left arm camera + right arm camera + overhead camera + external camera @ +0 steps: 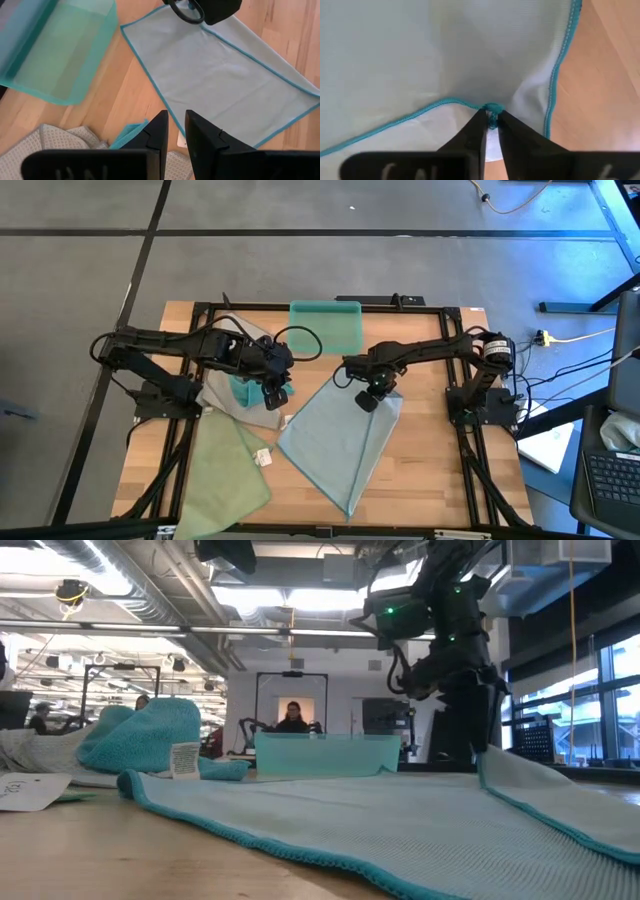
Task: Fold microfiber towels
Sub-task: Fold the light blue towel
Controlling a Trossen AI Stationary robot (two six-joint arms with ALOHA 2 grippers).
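While my right gripper pinches a teal-edged corner of the pale towel just in front of the bin, I should carry it flat, edge to edge (left gripper nearly closed, empty); its long axis runs diagonally away from the bin.

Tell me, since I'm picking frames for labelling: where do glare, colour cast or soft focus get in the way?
High view: blue light tints the floor at top right. Low view: ceiling lights glare, the near edge of the pale blue-green towel is soft. Right wrist view: the right hand pinches the hem, its fingers soft-edged.
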